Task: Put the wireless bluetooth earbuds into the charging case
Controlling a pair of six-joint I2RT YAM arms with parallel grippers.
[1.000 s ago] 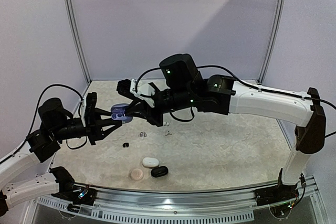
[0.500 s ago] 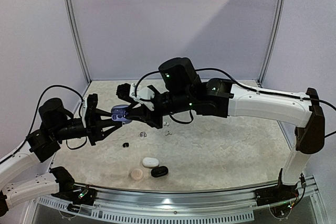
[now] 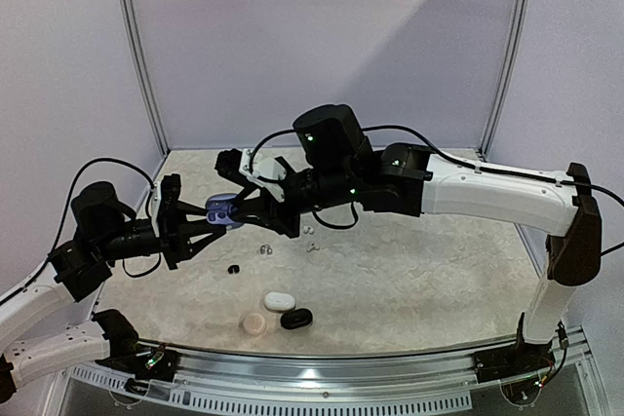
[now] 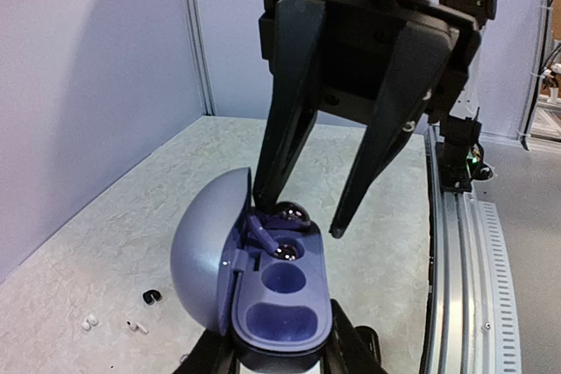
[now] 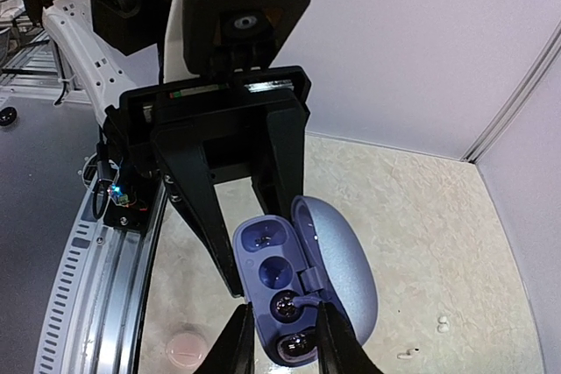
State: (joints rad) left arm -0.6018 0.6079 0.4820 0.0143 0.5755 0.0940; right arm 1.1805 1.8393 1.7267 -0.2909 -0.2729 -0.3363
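1 clip-on earbud with 2 glossy dark ends is being shown seated at the far end of the purple charging case point(image 4: 206, 251), which is being held up above the surface point(image 3: 419, 270) with its lid standing open at 1 side. The case is being clamped by its near end in the left claw point(image 4: 280, 352), pinched from both sides. The right claw point(image 4: 301, 218) is being poised at the far end, pointing mostly sideways toward the left claw, with its fingers parted narrowly and straddling the bud. A gap is showing on at least 1 side of that bud, so nothing is being judged as gripped there.

The case's long axis is being run from the left claw outward toward the right claw. The 2 recesses nearer the left claw are being shown empty, while the 2 by the right claw are being filled. Anything being added would therefore have to be lowered from above, just to the left-claw side of the seated bud.

Several loose buds point(image 4: 88, 321) are being left lying on the surface well below the case. The right arm is being judged the one free to fetch them, since the left is being kept busy with the case.
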